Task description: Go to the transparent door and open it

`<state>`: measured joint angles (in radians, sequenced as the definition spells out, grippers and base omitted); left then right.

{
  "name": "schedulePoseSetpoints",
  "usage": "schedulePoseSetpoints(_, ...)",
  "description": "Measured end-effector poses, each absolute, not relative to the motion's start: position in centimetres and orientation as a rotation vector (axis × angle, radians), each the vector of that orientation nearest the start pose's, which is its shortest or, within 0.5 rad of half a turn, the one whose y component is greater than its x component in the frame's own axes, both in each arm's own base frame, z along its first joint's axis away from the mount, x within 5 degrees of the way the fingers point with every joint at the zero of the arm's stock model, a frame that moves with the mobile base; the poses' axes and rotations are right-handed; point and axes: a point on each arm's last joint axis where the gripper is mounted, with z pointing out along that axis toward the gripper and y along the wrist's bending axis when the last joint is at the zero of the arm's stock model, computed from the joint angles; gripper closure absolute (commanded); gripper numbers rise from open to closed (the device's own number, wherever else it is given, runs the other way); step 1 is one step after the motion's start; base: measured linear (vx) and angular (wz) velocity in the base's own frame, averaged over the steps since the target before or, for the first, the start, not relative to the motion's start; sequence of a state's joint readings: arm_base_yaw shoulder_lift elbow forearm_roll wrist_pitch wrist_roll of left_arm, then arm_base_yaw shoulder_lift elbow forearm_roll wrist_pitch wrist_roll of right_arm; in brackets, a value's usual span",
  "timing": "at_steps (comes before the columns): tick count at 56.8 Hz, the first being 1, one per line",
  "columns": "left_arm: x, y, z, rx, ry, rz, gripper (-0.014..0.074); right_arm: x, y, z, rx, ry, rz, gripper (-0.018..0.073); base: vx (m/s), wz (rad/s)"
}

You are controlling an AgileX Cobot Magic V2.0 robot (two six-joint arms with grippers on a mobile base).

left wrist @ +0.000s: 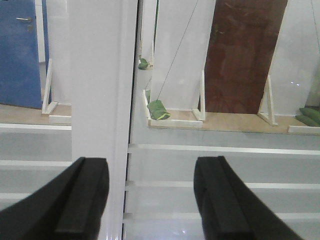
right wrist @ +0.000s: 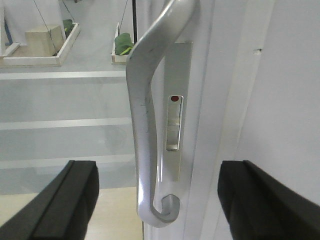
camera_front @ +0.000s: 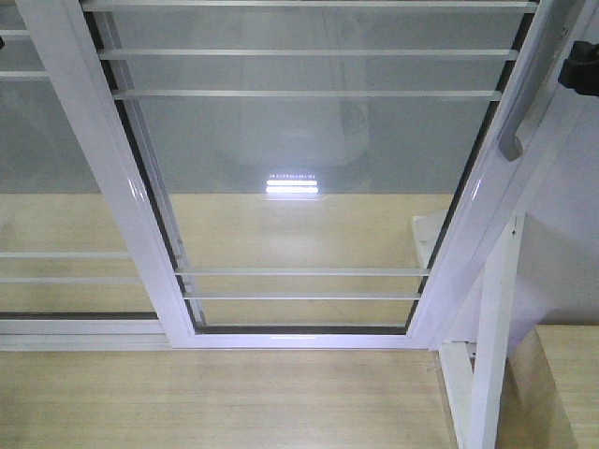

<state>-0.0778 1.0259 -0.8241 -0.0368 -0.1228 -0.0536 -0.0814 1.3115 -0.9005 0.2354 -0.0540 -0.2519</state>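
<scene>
The transparent door (camera_front: 309, 168) fills the front view, clear glass with thin white bars in a glossy white frame. Its curved silver-grey handle (camera_front: 513, 126) sits on the right stile. In the right wrist view my right gripper (right wrist: 160, 200) is open, with the handle (right wrist: 145, 125) between the two black fingers and touching neither. A slim latch with a red dot (right wrist: 174, 122) lies beside the handle. My left gripper (left wrist: 150, 200) is open and empty. It faces a white vertical stile (left wrist: 100, 100) that stands between its fingers, nearer the left one.
A barred glass panel without a handle (camera_front: 56, 187) stands to the left. A slanted white post (camera_front: 491, 346) and a wooden box (camera_front: 562, 383) are at lower right. Past the glass are a brown panel (left wrist: 245, 55), a blue door (left wrist: 17, 50) and green bags (left wrist: 159, 110).
</scene>
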Motion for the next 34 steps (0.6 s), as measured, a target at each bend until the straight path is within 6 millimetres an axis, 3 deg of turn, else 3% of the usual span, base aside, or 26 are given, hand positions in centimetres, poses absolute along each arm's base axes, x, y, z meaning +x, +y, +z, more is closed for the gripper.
schedulePoseSetpoints(19,22.9,-1.7,37.8,-0.013,1.564,-0.129,0.0093,35.5,-3.2,30.0,0.082,1.86,-0.094,0.0046,0.0,0.0)
schedulePoseSetpoints(34,22.9,-1.7,37.8,-0.013,1.564,-0.129,0.0093,38.9,-3.5,29.2,0.098,1.848,-0.09,0.0048,0.0,0.0)
